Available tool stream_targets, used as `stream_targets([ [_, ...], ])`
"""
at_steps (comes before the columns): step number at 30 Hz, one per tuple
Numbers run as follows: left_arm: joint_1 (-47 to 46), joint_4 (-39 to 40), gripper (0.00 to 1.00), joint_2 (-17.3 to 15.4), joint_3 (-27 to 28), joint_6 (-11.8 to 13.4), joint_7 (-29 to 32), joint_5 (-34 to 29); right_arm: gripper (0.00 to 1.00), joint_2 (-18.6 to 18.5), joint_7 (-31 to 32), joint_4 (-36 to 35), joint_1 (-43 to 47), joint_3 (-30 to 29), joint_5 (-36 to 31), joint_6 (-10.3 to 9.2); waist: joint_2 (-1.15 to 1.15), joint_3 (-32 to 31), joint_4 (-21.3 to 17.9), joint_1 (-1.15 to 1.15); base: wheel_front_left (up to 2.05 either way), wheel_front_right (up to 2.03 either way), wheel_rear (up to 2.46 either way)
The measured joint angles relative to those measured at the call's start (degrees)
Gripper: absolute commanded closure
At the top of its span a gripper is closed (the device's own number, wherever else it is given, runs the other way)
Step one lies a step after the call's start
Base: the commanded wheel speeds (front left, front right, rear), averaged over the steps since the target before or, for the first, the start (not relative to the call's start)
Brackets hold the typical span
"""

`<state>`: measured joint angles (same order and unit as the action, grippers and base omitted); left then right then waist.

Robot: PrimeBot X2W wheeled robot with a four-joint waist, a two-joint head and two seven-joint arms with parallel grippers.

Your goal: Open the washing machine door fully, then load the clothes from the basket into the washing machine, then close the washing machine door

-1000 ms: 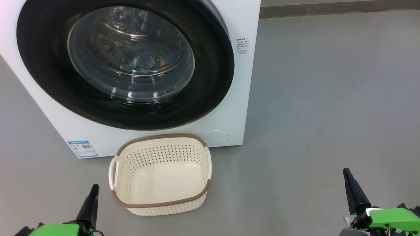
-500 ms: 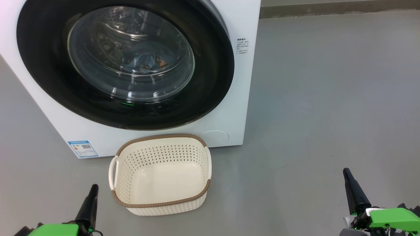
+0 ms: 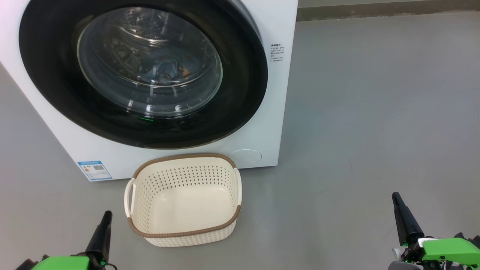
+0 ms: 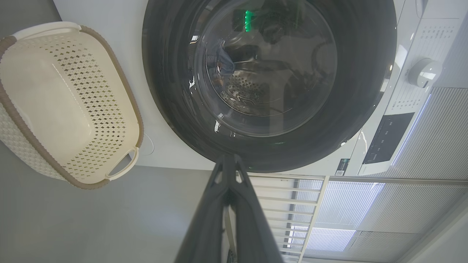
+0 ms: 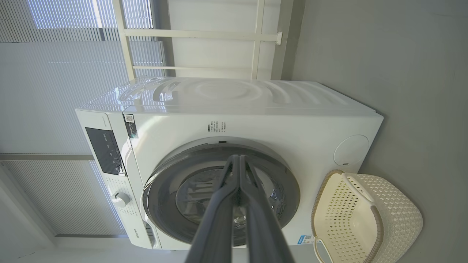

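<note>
Looks done, pending latch check. Reading washing machine door [image 3: 150,75] as shut flush on washing machine [image 3: 277,112]; can't find any gap round the black rim. Can make out clothes [image 3: 165,71] thru the glass, lying low in drum, blue w/ a bit of orange. Seeing basket [image 3: 183,156] on floor just in front of the cabinet, bare inside, apart from both arms. Left gripper [image 3: 108,215] at lower left: fingers pressed together, holding nothing. Same for right gripper [image 3: 395,195] at lower right, well apart from basket and door.

Handling notes, judgement only:
- Expect door stiff and fairly heavy, swinging on hinge, w/ latch needing a firm press. Rim glossy, prob. slippery for thin fingers.
- If re-seating needed: push on rim at the side away from hinge, not on the glass bulge.
- To reopen: hook the rim edge. Noting small dark notch beside rim in right wrist view, poss. the pull point; too small to confirm.
- Clothes soft, light, floppy; pinch a fold mid-bundle, expect trailing ends.
</note>
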<state>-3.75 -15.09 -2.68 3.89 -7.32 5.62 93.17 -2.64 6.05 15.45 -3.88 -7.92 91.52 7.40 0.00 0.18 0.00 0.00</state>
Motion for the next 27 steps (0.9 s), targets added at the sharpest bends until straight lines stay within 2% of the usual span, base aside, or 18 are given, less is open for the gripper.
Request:
stream_targets([
  [27,0.0,0.0,1.0,0.1,0.2,0.0,0.2,-0.1,1.0,0.0,0.0,0.0,0.0,0.0,0.0,0.0,0.0,0.0,0.0,0.0,0.0,0.0,0.0],
])
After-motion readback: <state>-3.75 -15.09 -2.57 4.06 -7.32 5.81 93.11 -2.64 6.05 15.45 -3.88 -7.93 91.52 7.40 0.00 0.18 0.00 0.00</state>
